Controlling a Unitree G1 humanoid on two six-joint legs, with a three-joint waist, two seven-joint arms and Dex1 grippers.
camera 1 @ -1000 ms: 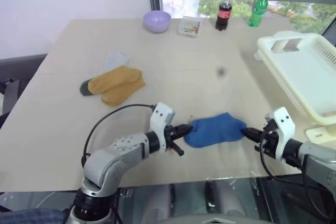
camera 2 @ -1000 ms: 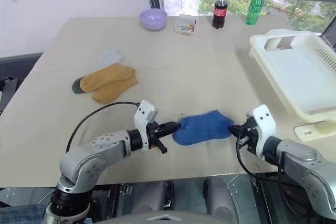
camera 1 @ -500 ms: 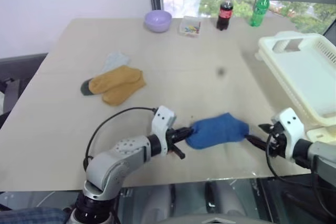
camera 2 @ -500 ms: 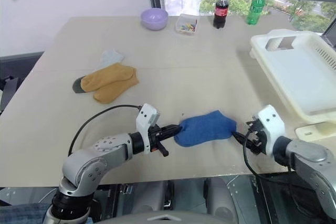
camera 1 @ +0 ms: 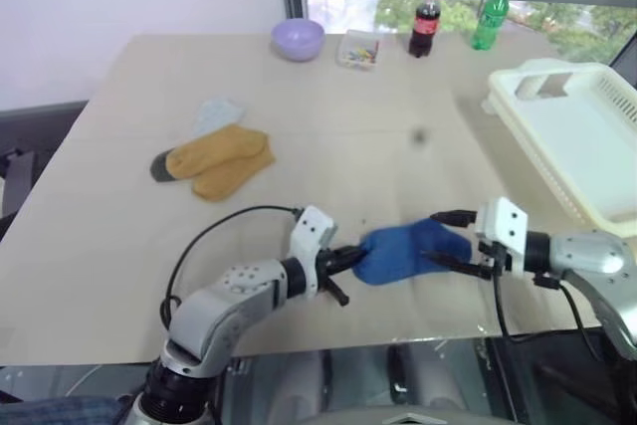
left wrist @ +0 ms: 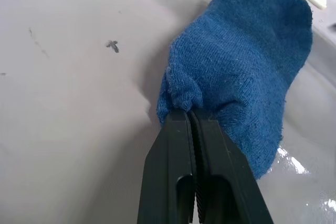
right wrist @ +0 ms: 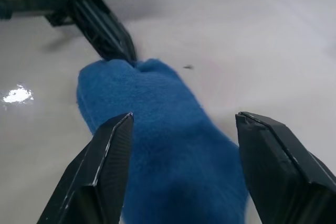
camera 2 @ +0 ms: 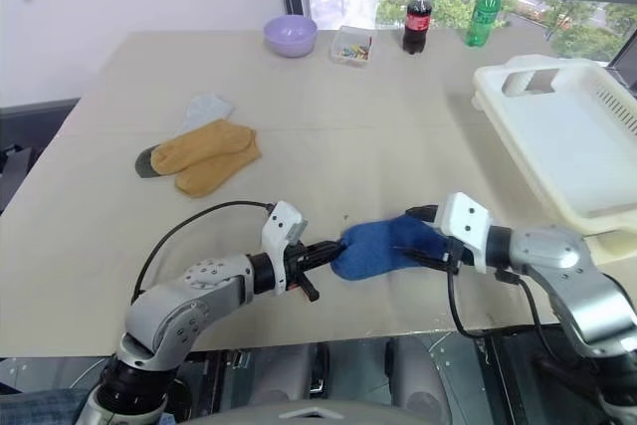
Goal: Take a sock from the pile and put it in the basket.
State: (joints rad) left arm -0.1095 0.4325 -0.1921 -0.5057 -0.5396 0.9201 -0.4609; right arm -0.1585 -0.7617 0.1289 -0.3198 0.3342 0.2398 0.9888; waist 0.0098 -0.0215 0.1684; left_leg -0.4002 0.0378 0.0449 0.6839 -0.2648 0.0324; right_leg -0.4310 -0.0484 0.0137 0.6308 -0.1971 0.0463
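Sock [camera 1: 408,251] pinched at one end by my left pincer [camera 1: 350,258]; right pincer [camera 1: 450,242] spread wide around the other end. Next: close, lift toward basket [camera 1: 582,141].

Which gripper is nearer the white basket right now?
Right. The right gripper sits open around the blue sock's end that faces the white basket; the left gripper is shut on the sock's far end.

Open counter [camera 1: 398,136] lies between my hands and the basket [camera 1: 587,146] on my right; the yellow socks [camera 1: 214,158] sit well off left, bowl [camera 1: 299,40] and bottles [camera 1: 426,20] far back.
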